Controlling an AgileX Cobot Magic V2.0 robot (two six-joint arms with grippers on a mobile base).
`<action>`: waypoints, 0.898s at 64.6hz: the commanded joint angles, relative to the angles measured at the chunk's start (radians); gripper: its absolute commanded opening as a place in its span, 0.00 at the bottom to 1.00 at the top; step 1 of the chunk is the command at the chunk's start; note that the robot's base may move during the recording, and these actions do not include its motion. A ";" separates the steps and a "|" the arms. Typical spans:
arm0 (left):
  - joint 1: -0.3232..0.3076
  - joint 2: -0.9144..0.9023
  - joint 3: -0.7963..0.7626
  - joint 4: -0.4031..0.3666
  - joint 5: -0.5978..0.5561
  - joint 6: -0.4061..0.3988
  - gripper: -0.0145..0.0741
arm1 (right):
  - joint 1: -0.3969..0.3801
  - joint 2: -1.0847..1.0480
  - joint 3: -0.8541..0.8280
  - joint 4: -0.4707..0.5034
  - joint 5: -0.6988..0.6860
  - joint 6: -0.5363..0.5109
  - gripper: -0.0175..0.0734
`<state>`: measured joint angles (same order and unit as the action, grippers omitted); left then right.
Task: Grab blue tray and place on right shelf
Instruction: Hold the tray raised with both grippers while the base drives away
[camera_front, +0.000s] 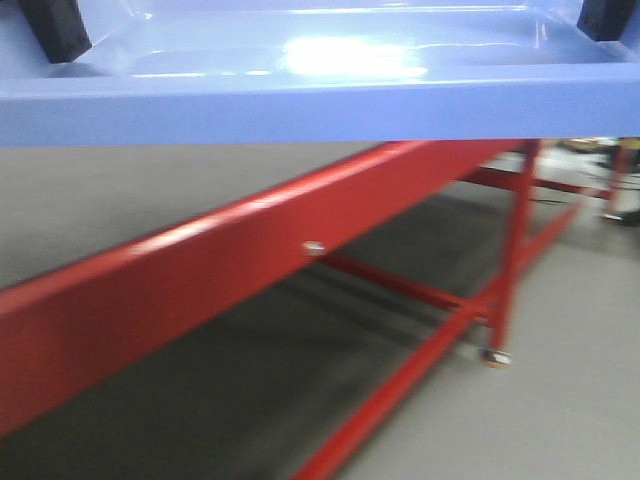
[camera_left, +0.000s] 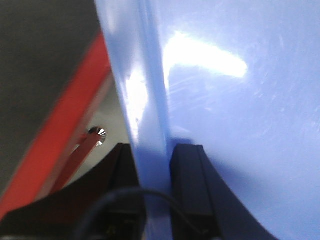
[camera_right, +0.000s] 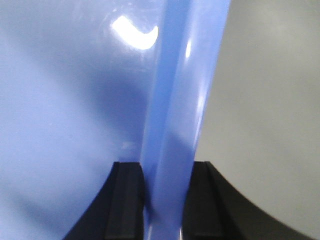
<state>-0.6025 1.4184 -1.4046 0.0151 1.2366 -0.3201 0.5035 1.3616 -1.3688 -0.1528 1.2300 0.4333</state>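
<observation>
While the blue tray (camera_front: 320, 100) hangs between the left claw (camera_left: 154, 162) and the right claw (camera_right: 165, 172) — both clenched on its rim — we should carry it level, moving both arms at one pace so that neither end slips or twists. Below the claws runs a red frame (camera_front: 200, 270); the right shelf is out of view. We count one tray, two claws, one frame.

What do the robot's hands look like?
The left gripper and right gripper are both black, each with two blocky fingers that have flat inner faces and flare out in a curve toward the base. A thin black cable loops across the base of the left one.
</observation>
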 joint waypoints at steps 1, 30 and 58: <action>-0.021 -0.031 -0.030 -0.025 0.029 0.041 0.11 | 0.006 -0.034 -0.030 -0.008 -0.071 -0.033 0.26; -0.021 -0.031 -0.030 -0.025 0.029 0.041 0.11 | 0.006 -0.034 -0.030 -0.008 -0.071 -0.033 0.26; -0.021 -0.031 -0.030 -0.025 0.029 0.041 0.11 | 0.006 -0.034 -0.030 -0.008 -0.071 -0.033 0.26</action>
<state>-0.6025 1.4184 -1.4046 0.0142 1.2366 -0.3201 0.5035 1.3616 -1.3688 -0.1528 1.2321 0.4333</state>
